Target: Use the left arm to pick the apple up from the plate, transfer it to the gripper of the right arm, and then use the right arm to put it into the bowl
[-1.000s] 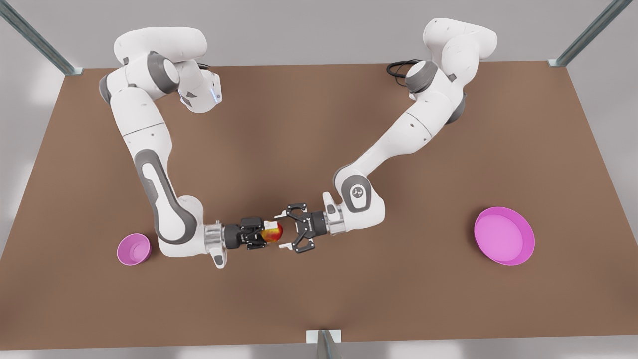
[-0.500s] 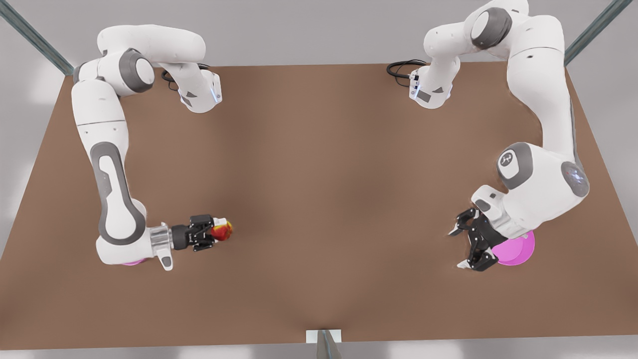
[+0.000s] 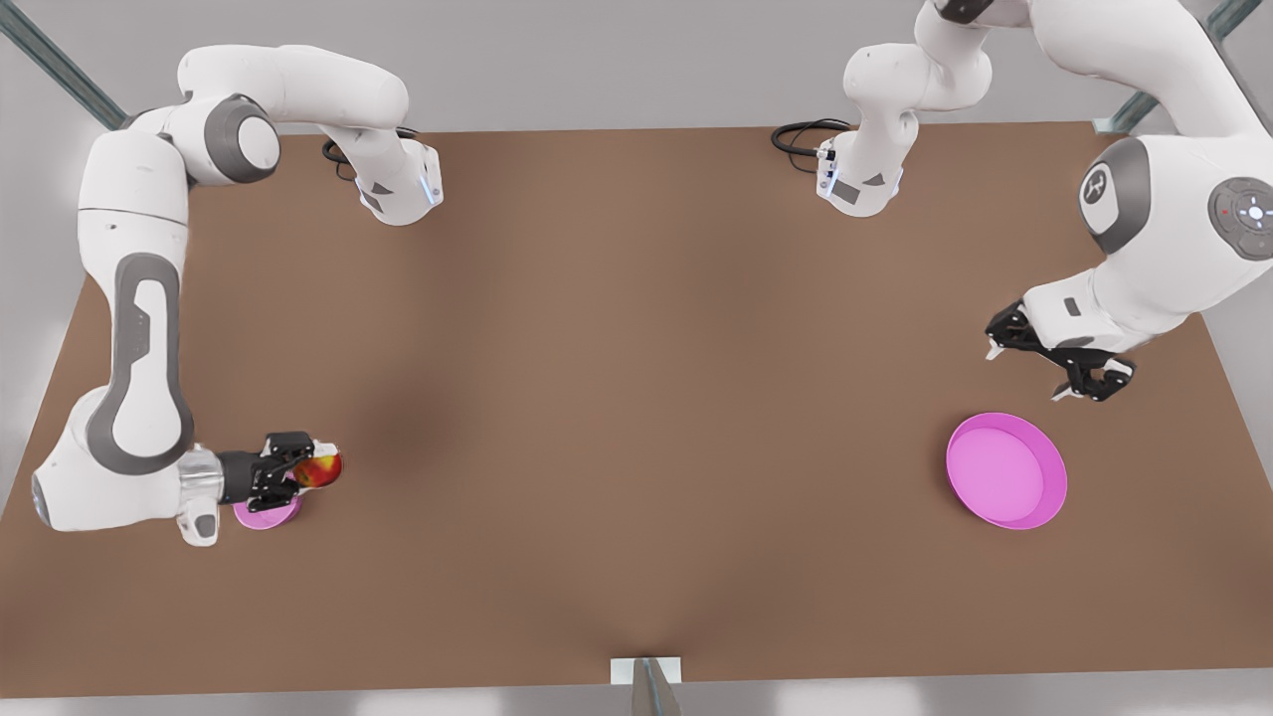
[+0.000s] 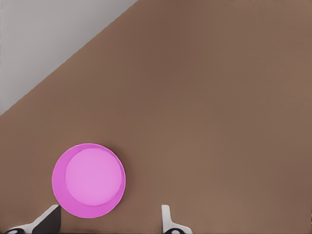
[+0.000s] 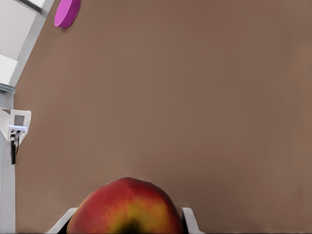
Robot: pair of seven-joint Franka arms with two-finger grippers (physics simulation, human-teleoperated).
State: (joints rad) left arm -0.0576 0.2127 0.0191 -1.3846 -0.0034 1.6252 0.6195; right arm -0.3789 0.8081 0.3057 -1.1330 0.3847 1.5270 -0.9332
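**Q:** What is held, and where?

**A:** The apple [image 3: 320,469] is clamped between the fingers of the right gripper [image 3: 298,467], at about 8 o'clock on the table [image 3: 636,398] in the front view. The bowl [image 3: 267,512] is partly hidden beneath the wrist, so the fruit appears to overhang its far rim rather than its centre. In the right wrist view the apple [image 5: 127,207] sits between both fingers.

**Q:** And the other arm?

**A:** The left gripper [image 3: 1054,358] is spread wide and empty, parked at 3 o'clock, just beyond the plate [image 3: 1006,470]. No further action is required of it.

**Q:** How should placement be executed?

**A:** The apple should be centred over the bowl's opening, lowered close to the rim, then released; a release off-centre risks a rollout.
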